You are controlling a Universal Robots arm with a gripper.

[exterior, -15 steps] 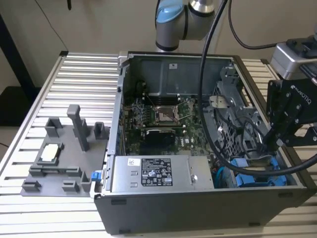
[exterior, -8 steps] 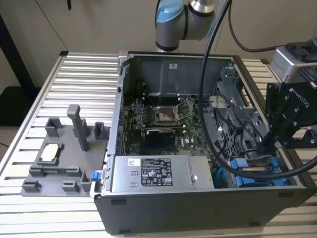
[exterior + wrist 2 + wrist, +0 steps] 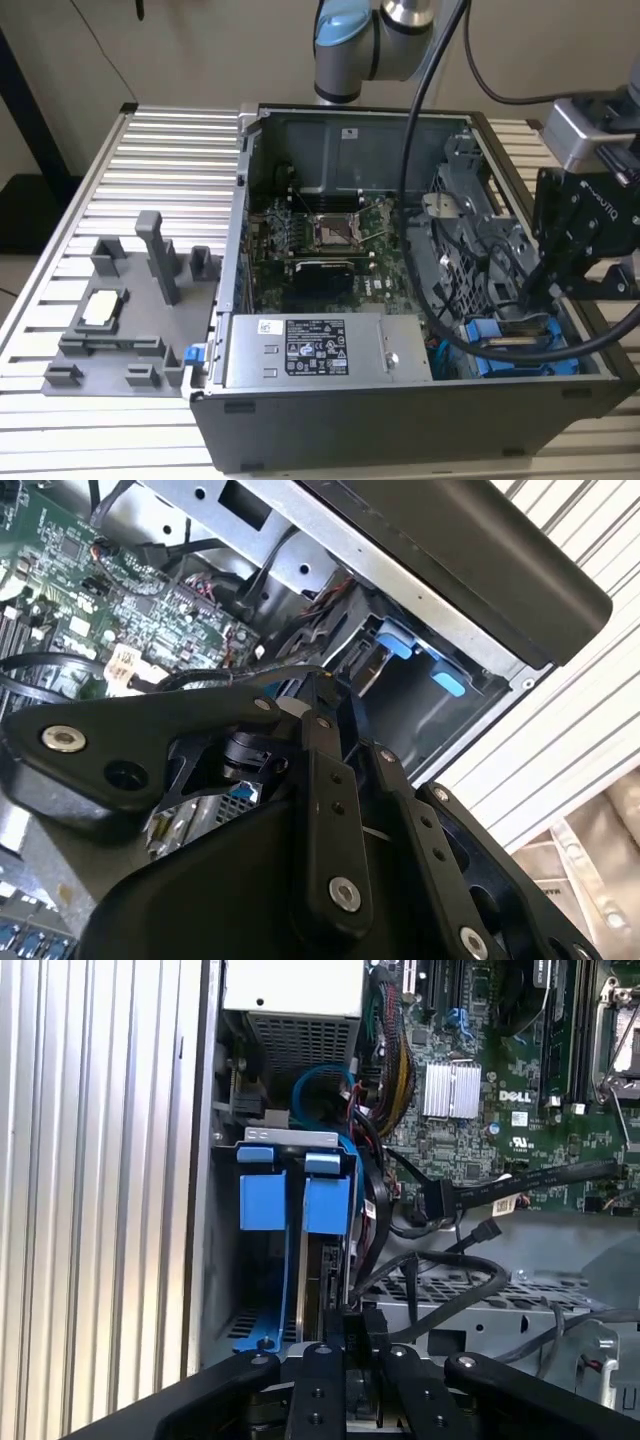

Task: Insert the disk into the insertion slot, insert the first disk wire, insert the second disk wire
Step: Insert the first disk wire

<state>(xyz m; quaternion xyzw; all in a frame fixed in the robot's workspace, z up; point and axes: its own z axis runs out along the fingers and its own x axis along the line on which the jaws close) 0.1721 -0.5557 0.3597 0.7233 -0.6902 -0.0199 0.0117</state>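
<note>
The disk (image 3: 322,1260) stands edge-on in its blue carrier, set into the insertion slot (image 3: 290,1138) of the grey drive cage at the case's corner. In the exterior view its silver edge (image 3: 512,346) shows between blue parts, low on that view's right. My gripper (image 3: 348,1322) reaches down into the cage (image 3: 527,300), its fingers shut on the disk's near end. In the second wrist view the black fingers (image 3: 322,705) converge toward the cage. Two black wire connectors (image 3: 440,1198) (image 3: 488,1230) hang loose beside the cage, plugged into nothing.
A second blue carrier (image 3: 262,1200) sits beside the disk, toward the case wall. The silver power supply (image 3: 320,350) adjoins the cage, with the motherboard (image 3: 320,235) beyond it. Black cables (image 3: 450,1290) loop over the cage. A grey fixture plate (image 3: 130,320) lies outside the case.
</note>
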